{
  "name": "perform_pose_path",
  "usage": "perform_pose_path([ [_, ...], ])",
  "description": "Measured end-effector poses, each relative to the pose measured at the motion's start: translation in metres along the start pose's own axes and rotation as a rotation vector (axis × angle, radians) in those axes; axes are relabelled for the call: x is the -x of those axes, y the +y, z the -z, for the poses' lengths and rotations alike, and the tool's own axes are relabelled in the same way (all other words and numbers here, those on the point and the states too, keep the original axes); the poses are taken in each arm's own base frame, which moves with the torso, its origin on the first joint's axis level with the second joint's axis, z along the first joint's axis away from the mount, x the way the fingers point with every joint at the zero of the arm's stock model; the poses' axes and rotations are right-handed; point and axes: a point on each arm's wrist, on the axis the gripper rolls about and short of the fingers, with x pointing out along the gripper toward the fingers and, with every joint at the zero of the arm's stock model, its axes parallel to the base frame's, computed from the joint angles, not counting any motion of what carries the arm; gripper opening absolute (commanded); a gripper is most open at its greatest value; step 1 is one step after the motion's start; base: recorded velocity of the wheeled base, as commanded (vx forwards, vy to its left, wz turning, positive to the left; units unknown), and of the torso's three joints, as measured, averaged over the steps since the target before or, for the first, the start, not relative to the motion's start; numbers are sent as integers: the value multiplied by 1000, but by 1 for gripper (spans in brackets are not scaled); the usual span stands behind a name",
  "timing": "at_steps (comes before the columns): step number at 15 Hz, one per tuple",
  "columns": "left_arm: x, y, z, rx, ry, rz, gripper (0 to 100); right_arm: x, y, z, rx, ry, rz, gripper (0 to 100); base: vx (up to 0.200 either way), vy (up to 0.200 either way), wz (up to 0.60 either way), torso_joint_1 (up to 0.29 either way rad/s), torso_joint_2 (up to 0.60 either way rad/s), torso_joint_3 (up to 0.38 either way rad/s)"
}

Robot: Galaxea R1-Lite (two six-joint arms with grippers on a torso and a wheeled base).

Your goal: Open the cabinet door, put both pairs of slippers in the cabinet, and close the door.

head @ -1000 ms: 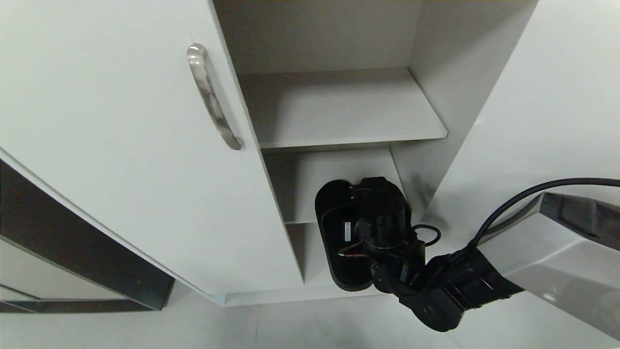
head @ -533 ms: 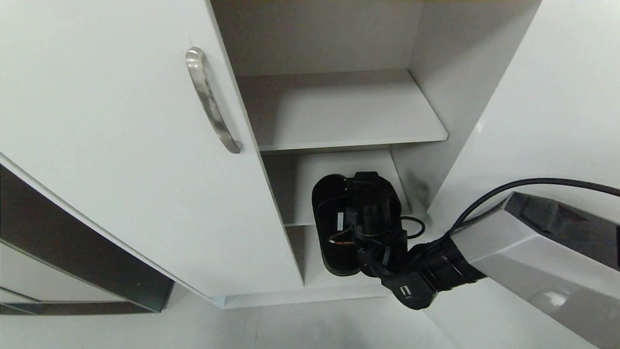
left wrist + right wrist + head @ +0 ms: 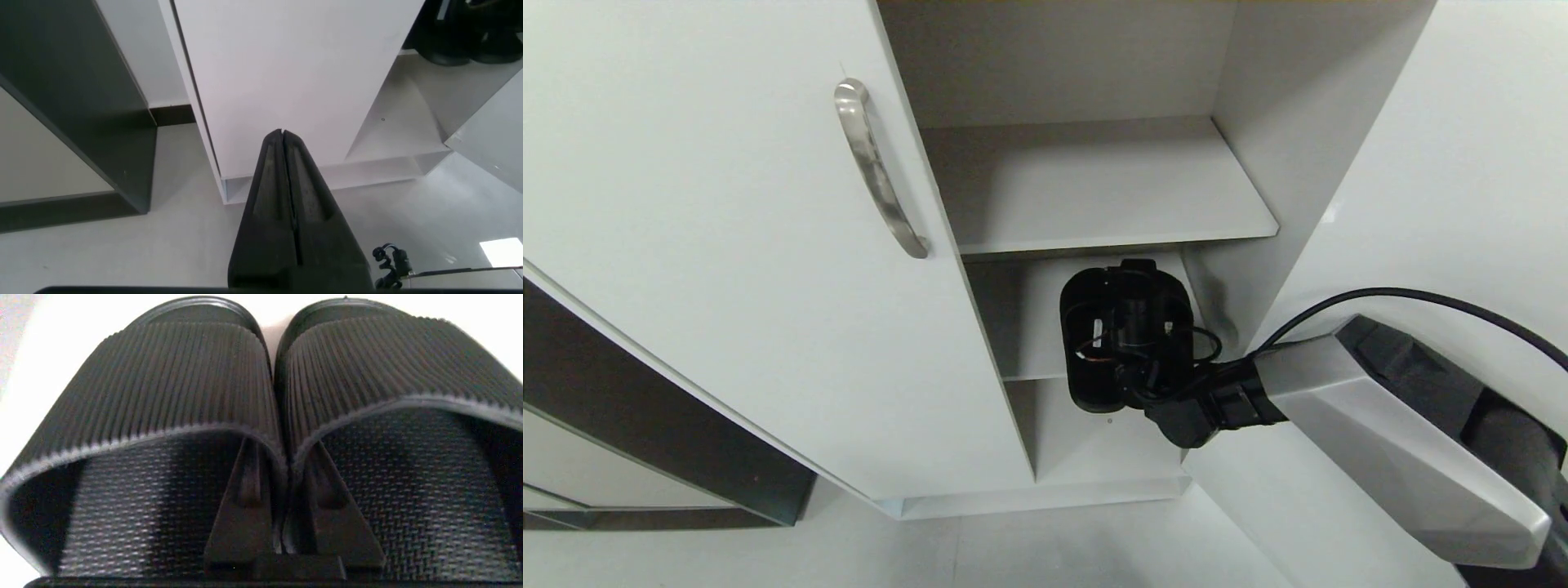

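Note:
A pair of black slippers (image 3: 1086,327) hangs side by side at the front of the cabinet's middle shelf (image 3: 1025,327). My right gripper (image 3: 1135,314) reaches in from the right and is shut on the slippers. In the right wrist view its fingers (image 3: 245,490) pinch the two inner walls of the ribbed slippers (image 3: 180,384) together. The cabinet's right door (image 3: 1462,188) stands open. My left gripper (image 3: 282,143) is shut on nothing, low in front of the closed left door (image 3: 286,73).
The left door (image 3: 711,245) carries a curved metal handle (image 3: 878,171). An upper shelf (image 3: 1094,188) and a bottom compartment (image 3: 1086,441) lie bare. A dark cabinet (image 3: 73,122) stands to the left. Pale floor (image 3: 1054,547) runs before the cabinet.
My right arm has carried the slippers deeper into the cabinet, at the middle shelf's level.

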Motion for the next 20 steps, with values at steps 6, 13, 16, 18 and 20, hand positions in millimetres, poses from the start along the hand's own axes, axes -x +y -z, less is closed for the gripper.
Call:
perform_pose_path([
  [6, 0, 0, 0, 0, 0, -1, 0, -14, 4, -15, 9, -65, 9, 0, 0, 0, 0, 0, 0, 0],
  [13, 0, 0, 0, 0, 0, 0, 0, -23, 5, -7, 17, -68, -6, 0, 0, 0, 0, 0, 0, 0],
  [16, 0, 0, 0, 0, 0, 0, 0, -24, 5, -6, 18, -67, -5, 100, 0, 0, 0, 0, 0, 0],
  [18, 0, 0, 0, 0, 0, 0, 0, -24, 4, -4, 20, -64, -1, 100, 0, 0, 0, 0, 0, 0],
  [20, 0, 0, 0, 0, 0, 0, 0, -23, 4, -2, 26, -58, 5, 100, 0, 0, 0, 0, 0, 0],
])
